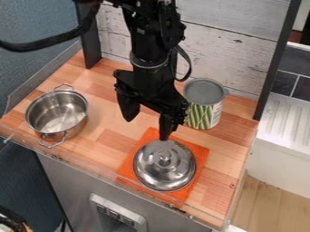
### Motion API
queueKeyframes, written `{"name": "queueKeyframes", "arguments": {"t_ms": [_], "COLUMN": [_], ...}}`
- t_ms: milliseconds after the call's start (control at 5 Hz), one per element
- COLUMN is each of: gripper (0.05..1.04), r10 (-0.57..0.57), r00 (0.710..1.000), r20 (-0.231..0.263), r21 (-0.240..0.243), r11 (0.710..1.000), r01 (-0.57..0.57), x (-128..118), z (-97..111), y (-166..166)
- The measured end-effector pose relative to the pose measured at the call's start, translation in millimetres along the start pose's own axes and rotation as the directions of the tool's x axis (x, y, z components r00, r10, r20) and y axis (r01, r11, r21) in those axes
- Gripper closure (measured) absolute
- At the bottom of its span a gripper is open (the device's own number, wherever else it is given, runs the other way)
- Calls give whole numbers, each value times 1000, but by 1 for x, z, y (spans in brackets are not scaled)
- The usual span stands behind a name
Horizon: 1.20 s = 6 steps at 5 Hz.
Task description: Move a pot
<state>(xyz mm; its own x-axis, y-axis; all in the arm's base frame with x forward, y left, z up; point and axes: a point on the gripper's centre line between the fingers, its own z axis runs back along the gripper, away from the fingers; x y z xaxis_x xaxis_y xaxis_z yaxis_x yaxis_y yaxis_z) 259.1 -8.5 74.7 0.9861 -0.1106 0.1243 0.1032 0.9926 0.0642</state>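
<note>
- Pot: steel, no lid on it, upright at the left of the counter as the camera sees it. One loop handle toward the back wall, the other toward the front edge. Some light glare on the inside bottom.
- Gripper: hanging over the middle of the counter, pointing down, between pot and can. Well apart from the pot.
- Jaws spread wide, a clear gap between them; nothing held.
- One finger is on the pot side; the other comes down by the back rim of the lid. Contact with the lid: cannot tell.
- Lid: shiny steel, knob up, lying on the orange cloth near the front edge.
- Cloth set cornerwise, sticking out around the lid.
- Can: upright behind the cloth, to the right of the gripper in view, grey top, green beans pictured on its side.
- White plank wall behind the counter.
</note>
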Motion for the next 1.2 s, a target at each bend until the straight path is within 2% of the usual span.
{"name": "queueKeyframes", "arguments": {"t_ms": [200, 400, 600, 800, 1000, 1200], "gripper": [82, 82, 83, 83, 83, 83], "r10": [-3, 75, 124, 160, 160, 168], "r00": [1000, 995, 991, 986, 985, 981], "r20": [-28, -61, -57, -51, -59, -96], "r21": [-3, 6, 15, 51, 79, 107], "r11": [1000, 997, 992, 986, 985, 982], "r01": [3, -75, -124, -157, -155, -158], "x": [-3, -4, -1, -1, 3, -2], "z": [-7, -19, -28, -38, -55, -78], "y": [-1, 40, 73, 101, 111, 122]}}
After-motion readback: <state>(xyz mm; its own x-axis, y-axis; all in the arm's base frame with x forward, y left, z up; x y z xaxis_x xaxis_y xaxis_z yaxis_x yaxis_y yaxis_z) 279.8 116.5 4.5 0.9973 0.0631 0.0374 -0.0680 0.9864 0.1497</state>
